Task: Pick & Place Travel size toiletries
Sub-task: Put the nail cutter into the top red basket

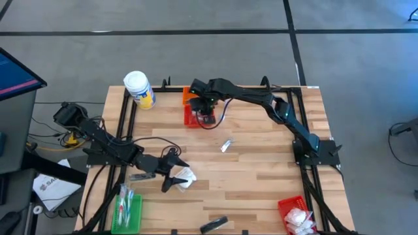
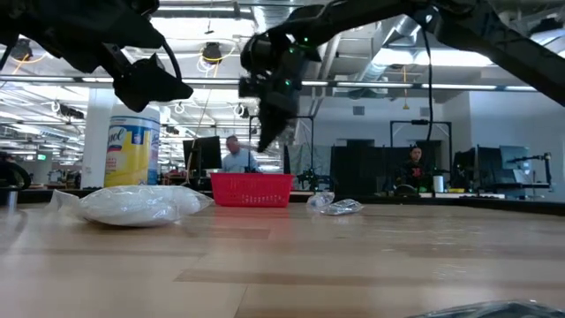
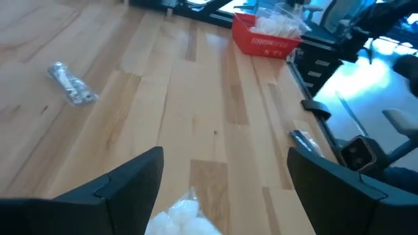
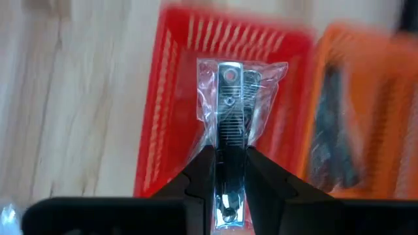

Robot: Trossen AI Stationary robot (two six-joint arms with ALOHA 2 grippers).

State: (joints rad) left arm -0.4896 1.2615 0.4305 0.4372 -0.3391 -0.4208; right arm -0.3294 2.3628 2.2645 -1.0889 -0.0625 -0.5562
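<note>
From above I see my right gripper (image 1: 204, 112) over the red basket (image 1: 190, 117) at the far side of the table, but not what it holds. The right wrist view shows it: the fingers pinch a metal nail clipper in a clear bag (image 4: 230, 104). My left gripper (image 1: 171, 175) hangs over a white packet (image 1: 185, 176) near the front, fingers spread wide. A silver sachet (image 1: 226, 145) lies mid-table.

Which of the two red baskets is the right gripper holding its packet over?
The red basket at the table's far edge, beside the orange basket. The other red basket, at the near right corner, already holds white packets.
</note>
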